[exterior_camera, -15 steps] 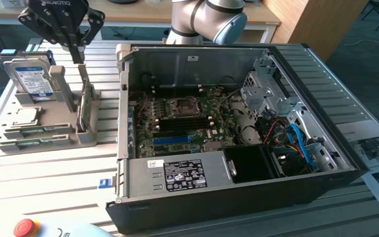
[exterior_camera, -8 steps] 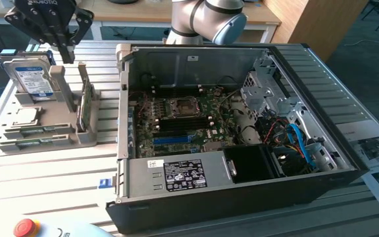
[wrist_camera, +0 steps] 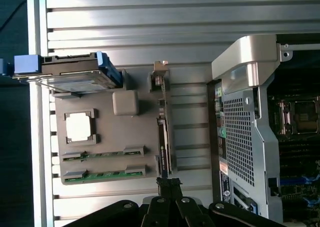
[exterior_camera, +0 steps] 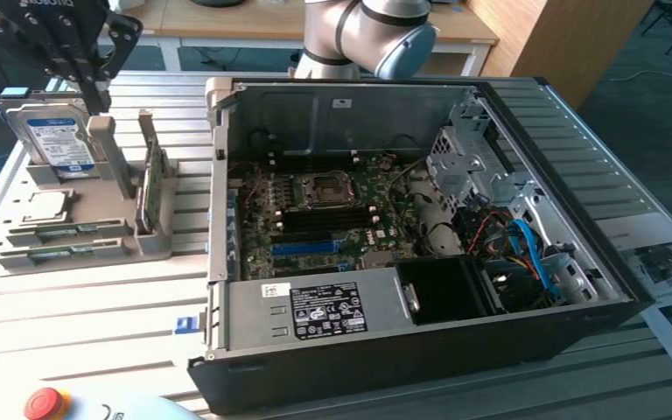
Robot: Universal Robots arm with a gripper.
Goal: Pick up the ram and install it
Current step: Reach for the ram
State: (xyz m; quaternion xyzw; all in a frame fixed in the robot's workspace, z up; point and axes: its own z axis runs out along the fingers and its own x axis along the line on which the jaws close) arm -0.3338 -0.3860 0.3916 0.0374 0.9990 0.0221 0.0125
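White lettering on gripper (exterior_camera: 98,103) body, off computer case (exterior_camera: 430,350) toward exterior view's left: seems "ROBOTIQ", partly cut off. Black-and-white power supply label (exterior_camera: 328,311) inside case: print unreadable. Blue label on hard drive (exterior_camera: 60,140), beside gripper: unreadable.

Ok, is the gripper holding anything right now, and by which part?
Nothing: the gripper is shut and empty. The ram stands on edge in the gray holder, not gripped.

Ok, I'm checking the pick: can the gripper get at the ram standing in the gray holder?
Probably yes. The ram stands on edge in the holder with its top edge bare, and the gripper hangs above with nothing between. Its jaws are shut, so they'd need opening first.
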